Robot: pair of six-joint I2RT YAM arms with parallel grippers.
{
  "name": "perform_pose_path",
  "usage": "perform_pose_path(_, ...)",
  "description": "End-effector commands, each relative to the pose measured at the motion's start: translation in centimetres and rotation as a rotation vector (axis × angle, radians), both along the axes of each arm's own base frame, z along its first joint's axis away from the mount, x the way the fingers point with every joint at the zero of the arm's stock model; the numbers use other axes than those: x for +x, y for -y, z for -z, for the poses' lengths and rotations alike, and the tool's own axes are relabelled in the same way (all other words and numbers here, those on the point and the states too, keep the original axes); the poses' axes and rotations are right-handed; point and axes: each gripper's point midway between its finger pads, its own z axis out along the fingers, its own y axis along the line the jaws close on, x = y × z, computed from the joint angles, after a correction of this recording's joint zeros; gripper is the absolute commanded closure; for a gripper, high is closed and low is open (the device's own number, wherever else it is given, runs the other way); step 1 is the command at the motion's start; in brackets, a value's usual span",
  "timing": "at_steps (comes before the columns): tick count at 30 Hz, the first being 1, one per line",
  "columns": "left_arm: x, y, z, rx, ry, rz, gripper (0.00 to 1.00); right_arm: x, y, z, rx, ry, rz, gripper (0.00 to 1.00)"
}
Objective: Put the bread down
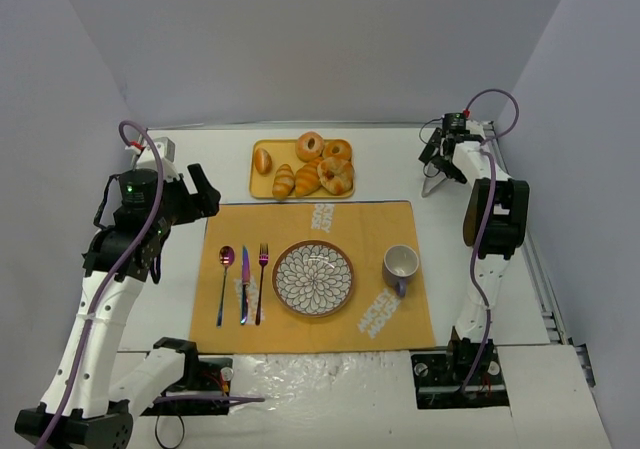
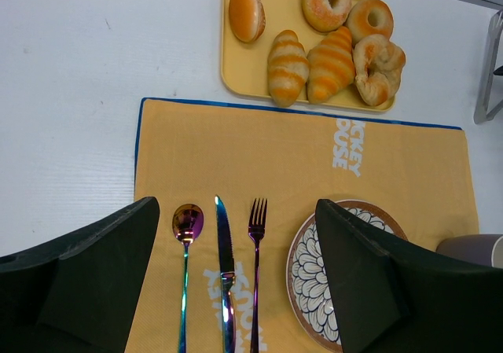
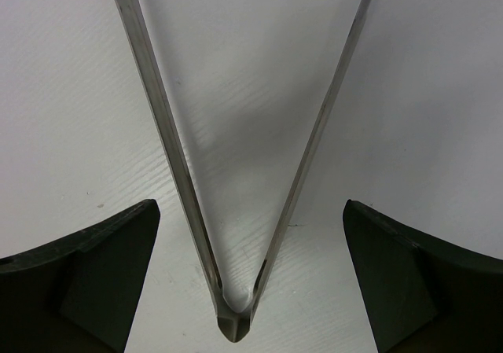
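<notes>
With the bread point(image 1: 337, 175) lying all across the tray point(image 2: 245, 74), and both the right gripper point(image 3: 251, 251), poised over the tongs point(image 3: 234, 321), and the left gripper point(image 2: 236, 290) gaping empty, I feared those slick tongs might skid off a closing jaw.

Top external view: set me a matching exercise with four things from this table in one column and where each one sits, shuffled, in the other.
Things
1. bread
2. fork
3. mug
4. tongs

Places
A. on the white table, under the open right tool
B. on the yellow tray
C. on the mat, right of the plate
D. on the mat, between knife and plate

Pairs: 1-B, 2-D, 3-C, 4-A
</notes>
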Motion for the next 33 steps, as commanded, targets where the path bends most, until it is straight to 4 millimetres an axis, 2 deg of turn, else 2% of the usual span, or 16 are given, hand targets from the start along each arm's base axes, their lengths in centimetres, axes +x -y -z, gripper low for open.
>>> perform_pose_path(1, 1.0, 0.2, -2.1, -0.026, 0.084, 0.002, 0.23, 1.1, 0.1, -1.2, -0.01, 0.041, 0.024, 0.0)
perform_pose_path(20, 1.0, 0.2, -2.2, -0.031, 0.085, 0.006, 0.23, 1.4, -0.5, 0.8, -0.007, 0.016, 0.056, 0.0)
perform_pose_path(27, 1.1, 0.3, -2.0, -0.038, 0.076, 0.011, 0.23, 1.2, -0.1, 1.5, -0.026, -0.001, 0.075, 0.0)
perform_pose_path(33, 1.2, 0.4, -1.9, -0.04, 0.074, 0.013, 0.23, 1.2, 0.0, 2.5, -0.029, -0.017, 0.08, 0.11)
